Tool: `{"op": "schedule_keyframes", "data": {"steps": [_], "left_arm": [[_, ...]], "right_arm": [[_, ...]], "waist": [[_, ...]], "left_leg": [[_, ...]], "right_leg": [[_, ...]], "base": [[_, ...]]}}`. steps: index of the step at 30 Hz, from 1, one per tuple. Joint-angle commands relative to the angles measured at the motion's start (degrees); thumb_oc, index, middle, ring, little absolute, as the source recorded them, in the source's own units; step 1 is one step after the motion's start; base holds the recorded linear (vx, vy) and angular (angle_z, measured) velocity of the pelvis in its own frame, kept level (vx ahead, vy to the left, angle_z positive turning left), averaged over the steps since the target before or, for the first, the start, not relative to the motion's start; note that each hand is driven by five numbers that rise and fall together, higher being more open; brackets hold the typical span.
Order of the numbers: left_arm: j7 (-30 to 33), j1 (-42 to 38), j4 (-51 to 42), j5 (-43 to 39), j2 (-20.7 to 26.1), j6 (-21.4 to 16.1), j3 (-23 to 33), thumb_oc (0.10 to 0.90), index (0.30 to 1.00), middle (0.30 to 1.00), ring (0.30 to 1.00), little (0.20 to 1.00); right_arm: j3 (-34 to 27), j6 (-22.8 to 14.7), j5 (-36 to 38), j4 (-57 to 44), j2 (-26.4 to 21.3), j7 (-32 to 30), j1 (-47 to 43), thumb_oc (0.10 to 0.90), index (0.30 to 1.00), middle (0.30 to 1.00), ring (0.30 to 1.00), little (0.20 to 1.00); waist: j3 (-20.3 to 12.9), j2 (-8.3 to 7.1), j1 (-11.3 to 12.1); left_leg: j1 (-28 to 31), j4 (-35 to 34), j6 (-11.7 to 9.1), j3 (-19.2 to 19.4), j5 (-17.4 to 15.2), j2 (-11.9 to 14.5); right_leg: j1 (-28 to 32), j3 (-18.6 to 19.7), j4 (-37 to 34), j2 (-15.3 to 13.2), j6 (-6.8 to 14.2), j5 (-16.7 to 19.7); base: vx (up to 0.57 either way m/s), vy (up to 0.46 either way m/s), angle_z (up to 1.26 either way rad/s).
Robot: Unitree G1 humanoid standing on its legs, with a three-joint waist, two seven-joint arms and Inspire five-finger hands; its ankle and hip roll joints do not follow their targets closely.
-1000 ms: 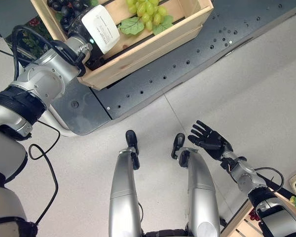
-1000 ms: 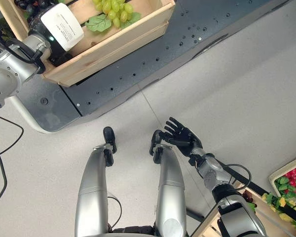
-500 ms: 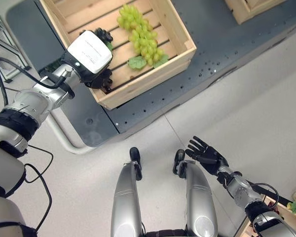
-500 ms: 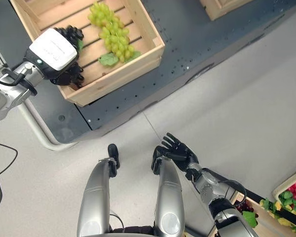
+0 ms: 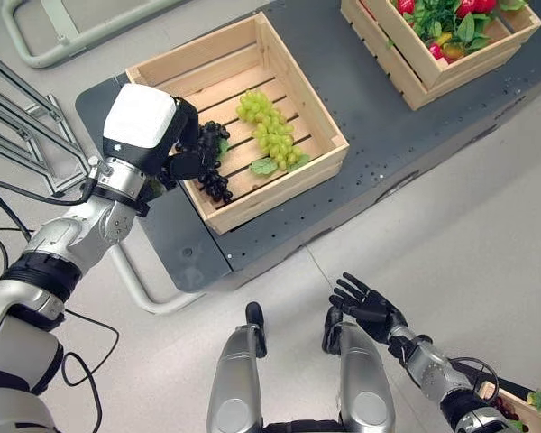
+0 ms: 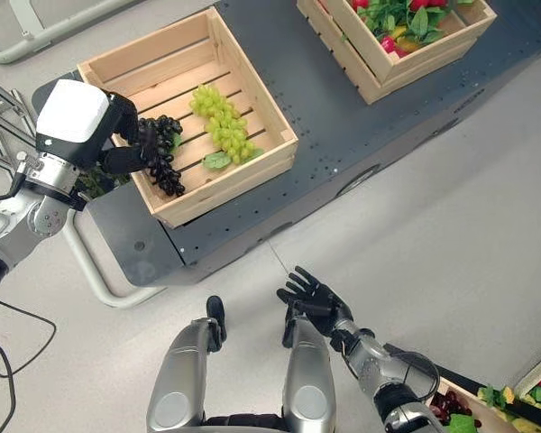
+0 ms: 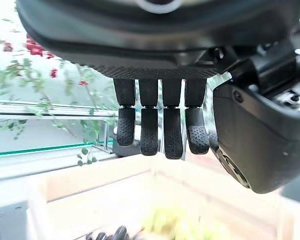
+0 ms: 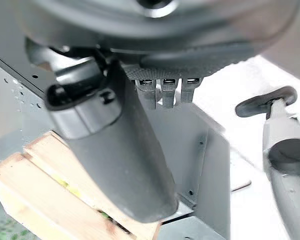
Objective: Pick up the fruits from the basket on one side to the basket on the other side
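Right hand (image 5: 368, 307), at 5 o'clock above the floor: fingers spread, holding nothing. Left hand (image 5: 182, 155), at 10 o'clock over the near crate (image 5: 320, 168): fingers holding nothing; the dark grapes (image 5: 215, 179) lie on the slats, by the crate's left side. Green grapes (image 5: 270, 134) lie on the slats at 3 o'clock from that hand, which is the nearer one. Far crate (image 5: 406, 70), at 1 o'clock on the same dark surface (image 5: 370, 122), holds mixed fruit (image 5: 451, 23).
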Motion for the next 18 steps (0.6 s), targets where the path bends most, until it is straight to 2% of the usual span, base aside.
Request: {"op": "schedule_keyframes", "data": {"steps": [1, 3, 6, 10, 12, 13, 14, 18], "left_arm": [[4.5, -1.3, -2.7, -8.1, -1.2, -1.6, 9.3, 0.4, 0.3, 0.3, 0.3, 0.3], [4.1, -0.2, -3.2, -10.0, -2.7, -1.8, 11.6, 0.4, 0.3, 0.3, 0.3, 0.3], [4.2, -0.1, -3.9, -8.0, -4.0, -1.1, 12.6, 0.4, 0.3, 0.3, 0.3, 0.3], [4.2, -1.6, -3.8, -7.1, -3.9, 0.4, 11.5, 0.4, 0.3, 0.3, 0.3, 0.3], [2.5, -2.5, -3.3, -9.3, -3.8, 2.0, 10.4, 0.4, 0.3, 0.3, 0.3, 0.3], [1.0, -2.5, -2.9, -10.6, -4.0, 2.7, 10.1, 0.613, 0.62, 0.62, 0.62, 0.62], [-0.3, -2.5, -2.3, -11.2, -4.2, 2.7, 10.0, 0.8, 0.9, 0.9, 0.9, 0.9], [-4.3, 0.2, -2.3, -16.8, -5.1, 1.7, 10.1, 0.8, 0.9, 0.9, 0.9, 0.9]], "right_arm": [[-3.4, -2.5, -1.4, -2.0, -0.2, 1.1, 1.2, 0.8, 0.9, 0.9, 0.9, 0.9], [-3.3, -2.6, -1.6, -1.8, 0.3, 1.4, 1.7, 0.8, 0.9, 0.9, 0.9, 0.9], [-3.0, -2.6, -1.9, -2.0, 0.7, 1.2, 2.1, 0.8, 0.9, 0.9, 0.9, 0.9], [-2.6, -2.2, -1.8, -2.1, 0.5, 0.8, 1.8, 0.8, 0.9, 0.9, 0.9, 0.9], [-2.5, -2.2, -1.5, -1.8, 0.2, 0.9, 1.6, 0.8, 0.9, 0.9, 0.9, 0.9], [-2.4, -2.2, -1.3, -1.9, 0.2, 0.9, 1.6, 0.8, 0.9, 0.9, 0.9, 0.9], [-2.2, -2.3, -1.0, -2.0, 0.2, 0.8, 1.5, 0.8, 0.9, 0.9, 0.9, 0.9], [-1.8, -2.3, 0.3, -3.7, 0.9, 0.6, 2.1, 0.8, 0.9, 0.9, 0.9, 0.9]], "waist": [[-4.1, 1.95, 0.2], [-4.8, 1.8, 0.3], [-5.6, 1.58, 0.3], [-6.0, 1.62, 0.1], [-6.1, 1.71, 0.1], [-6.1, 1.74, 0.0], [-6.2, 1.74, 0.0], [-7.2, 1.92, 0.1]], "left_leg": [[6.3, -4.5, 1.9, 1.2, -5.3, -3.5], [7.3, -5.7, 1.8, 1.2, -4.9, -3.6], [8.3, -7.1, 1.6, 1.1, -4.5, -3.7], [8.9, -8.3, 1.3, 1.1, -4.0, -3.7], [9.3, -8.7, 1.1, 1.0, -4.0, -3.8], [9.5, -9.0, 1.1, 0.9, -3.9, -3.8], [9.5, -9.3, 1.1, 0.9, -3.7, -3.8], [10.9, -11.9, 1.1, 0.8, -2.3, -4.1]], "right_leg": [[2.5, -1.1, -5.7, -0.2, 0.8, 2.8], [3.6, -1.3, -7.1, 0.0, 0.9, 3.2], [4.9, -1.8, -8.9, 0.2, 1.0, 3.4], [5.6, -2.1, -9.8, 0.4, 0.8, 3.4], [6.2, -2.4, -10.2, 0.4, 0.7, 3.2], [6.4, -2.4, -10.4, 0.5, 0.7, 3.2], [6.4, -2.5, -10.5, 0.5, 0.7, 3.3], [8.2, -2.8, -13.3, 0.6, 0.5, 4.3]], "base": [[0.0, -0.049, 0.01], [0.01, -0.051, -0.02], [0.01, -0.048, -0.02], [-0.01, -0.026, -0.01], [-0.02, -0.037, -0.04], [-0.03, -0.037, -0.03], [-0.03, -0.036, -0.01], [-0.04, -0.047, 0.07]]}}
